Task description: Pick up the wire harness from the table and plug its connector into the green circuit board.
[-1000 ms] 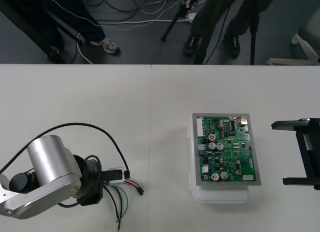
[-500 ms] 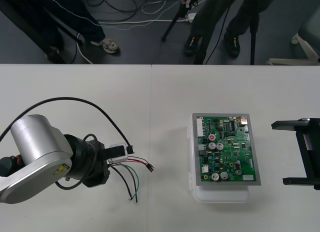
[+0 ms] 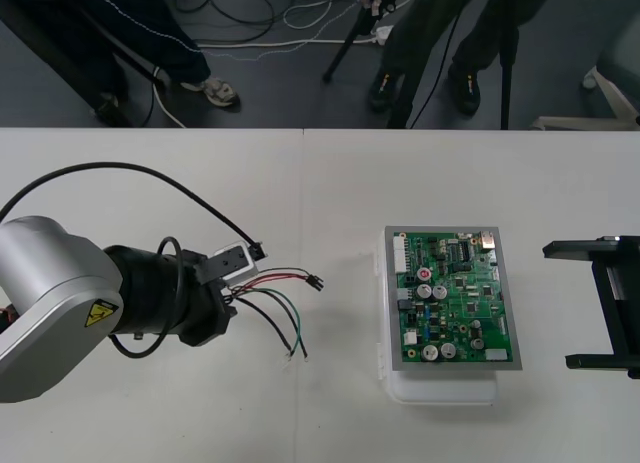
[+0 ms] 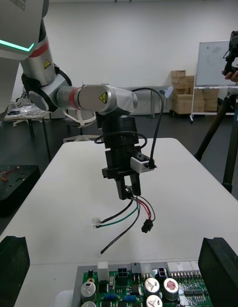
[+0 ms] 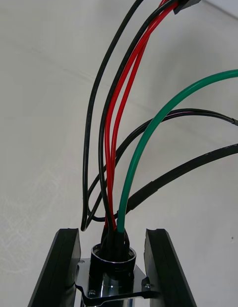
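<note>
1. The left gripper is clenched on the wire harness. The left wrist view shows the round metal socket seated between its two black fingers, with the wires rising out of it.
2. Over the last second this arm has lifted and swung toward the board. The harness then trailed close under the gripper. It now fans out ahead of the fingertips and has been carried along with them.
3. The small black plug sits at the end of the red and black wires. It is the part farthest ahead of the fingertips, on the board side. The green wire and a loose black one droop away below the gripper (whether their bare ends touch the table cannot be told).
4. The green circuit board on its white base lies beyond the plug and well apart from it. Nothing is plugged in yet.
5. I judge the pick-up done and the carry under way. The grip is on the socket end, so the plug hangs free on limp wires. Seating it will likely need a second hold nearer the plug.
6. The right gripper waits with its fingers spread wide, past the board on the side away from the left gripper. It has not moved.
</note>
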Motion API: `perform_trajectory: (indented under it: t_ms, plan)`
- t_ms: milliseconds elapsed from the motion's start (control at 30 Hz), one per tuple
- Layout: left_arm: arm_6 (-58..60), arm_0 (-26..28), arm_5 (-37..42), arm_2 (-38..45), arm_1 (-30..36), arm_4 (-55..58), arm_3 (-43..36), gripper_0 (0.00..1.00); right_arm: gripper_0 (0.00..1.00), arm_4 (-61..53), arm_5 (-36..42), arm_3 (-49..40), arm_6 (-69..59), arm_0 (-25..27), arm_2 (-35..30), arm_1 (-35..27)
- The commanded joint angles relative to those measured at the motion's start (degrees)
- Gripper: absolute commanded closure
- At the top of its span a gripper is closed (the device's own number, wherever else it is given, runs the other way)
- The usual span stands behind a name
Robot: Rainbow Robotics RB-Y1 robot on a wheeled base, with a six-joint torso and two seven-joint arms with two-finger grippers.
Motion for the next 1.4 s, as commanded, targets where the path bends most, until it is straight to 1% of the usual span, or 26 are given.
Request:
perform_trajectory:
  t_ms: [33, 167, 300, 400, 600, 967, 1167, 1267, 1400]
  plan:
    - [-4.2, 2.8, 2.3, 4.6, -5.3, 1.6, -3.9, 1.0, 0.0, -1.2, -0.5, 0.1, -1.9, -1.0, -1.3, -1.3]
    - [-4.6, 3.8, 1.2, 7.4, -9.8, 4.2, -4.2, 1.0, 0.0, -1.3, -0.5, 0.4, -1.9, -1.0, -1.3, -1.3]
    - [-5.0, 4.0, -2.7, 12.0, -14.8, 8.3, -4.3, 1.0, 0.0, -1.5, -0.5, 0.5, -1.5, -1.0, -1.3, -1.3]
    - [-5.3, 4.0, -5.6, 14.2, -17.5, 8.3, -5.1, 1.0, 0.0, -1.4, -0.5, 0.5, -1.6, -1.0, -1.3, -1.3]
    - [-5.4, 3.8, -8.1, 16.1, -21.4, 8.1, -7.4, 1.0, 0.0, -1.4, -0.5, 0.5, -1.9, -1.0, -1.5, -1.3]
    - [-6.1, 2.5, -8.2, 18.9, -26.2, 8.3, -9.8, 1.0, 0.0, -1.5, -0.5, 0.5, -3.6, -0.4, -2.2, -1.3]
    - [-6.9, 0.8, -8.2, 20.6, -28.4, 8.3, -9.7, 1.0, 0.0, -1.5, -0.5, 0.3, -9.8, -0.3, -2.5, -1.3]
    - [-7.3, -0.2, -8.1, 21.1, -29.2, 8.2, -9.7, 1.0, 0.0, -1.5, 0.6, -0.5, -12.4, 0.1, -3.1, -1.3]
    - [-8.0, -0.8, -7.0, 21.3, -29.4, 8.1, -9.7, 1.0, 0.0, -1.9, 3.9, -2.9, -15.8, 1.4, -3.4, -1.3]
